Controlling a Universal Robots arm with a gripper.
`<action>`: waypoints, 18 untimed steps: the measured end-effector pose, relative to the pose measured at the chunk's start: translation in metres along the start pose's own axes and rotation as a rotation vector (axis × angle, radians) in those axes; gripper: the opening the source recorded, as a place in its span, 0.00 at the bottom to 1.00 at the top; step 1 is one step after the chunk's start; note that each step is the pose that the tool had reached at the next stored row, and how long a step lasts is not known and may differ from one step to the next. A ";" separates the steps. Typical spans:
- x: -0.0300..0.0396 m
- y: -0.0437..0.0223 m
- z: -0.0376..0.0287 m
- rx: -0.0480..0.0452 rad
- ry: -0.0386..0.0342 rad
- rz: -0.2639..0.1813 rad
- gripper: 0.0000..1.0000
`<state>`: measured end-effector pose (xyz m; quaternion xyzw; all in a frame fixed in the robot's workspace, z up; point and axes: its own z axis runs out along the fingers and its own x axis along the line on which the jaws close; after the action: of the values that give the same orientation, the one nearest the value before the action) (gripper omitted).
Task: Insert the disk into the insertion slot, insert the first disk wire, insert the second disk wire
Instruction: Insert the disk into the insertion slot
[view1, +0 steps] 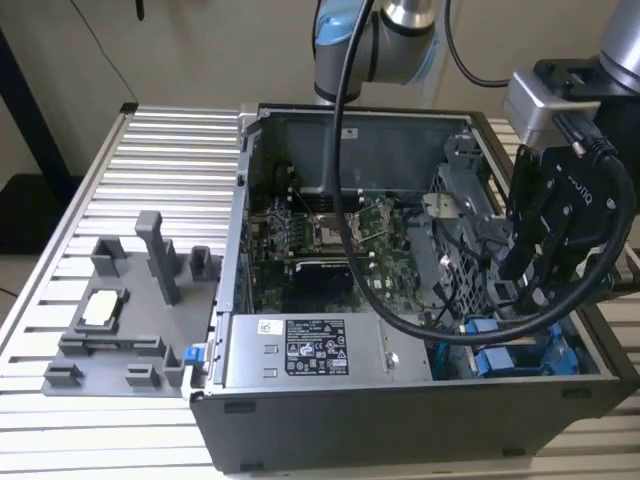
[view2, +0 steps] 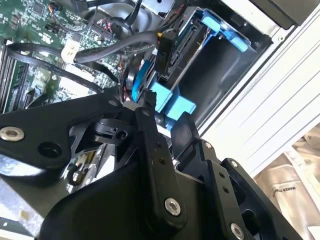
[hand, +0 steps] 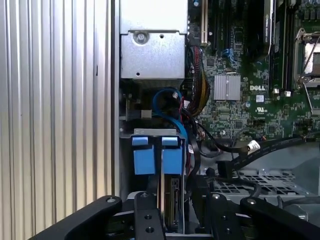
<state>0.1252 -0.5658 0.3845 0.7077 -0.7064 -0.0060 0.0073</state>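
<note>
The disk (hand: 172, 200) stands on edge in the insertion slot (view1: 505, 360) at the case's corner, on the exterior view's right. Its connector end shows in the first wrist view, below the two bright blue carrier tabs (hand: 145, 155). My black gripper (view1: 532, 290) hangs right over that corner and straddles the disk (hand: 177, 197). In the second wrist view a blue plastic block (view2: 172, 105) lies at the gripper's (view2: 167, 117) tip. A blue wire (hand: 167, 97) loops beside the slot. A black wire connector (view2: 169, 52) hangs loose next to it.
The silver power-supply box (view1: 300, 350) lies along the case's front wall. The green motherboard (view1: 330, 235) and a perforated grey cage (view1: 460, 250) sit behind the slot. Thick black cables (view1: 400, 310) cross the case. A grey fixture (view1: 130, 320) rests on the ribbed table (view1: 130, 150).
</note>
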 end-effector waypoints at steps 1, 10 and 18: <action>-0.0001 0.0001 -0.0032 0.0000 0.0006 0.000 0.41; -0.0025 0.0022 -0.0068 0.0865 -0.0135 -0.001 0.41; -0.0053 0.0050 -0.0066 0.2112 -0.0312 -0.003 0.41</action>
<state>0.1203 -0.5605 0.3912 0.7055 -0.7020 0.0575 -0.0783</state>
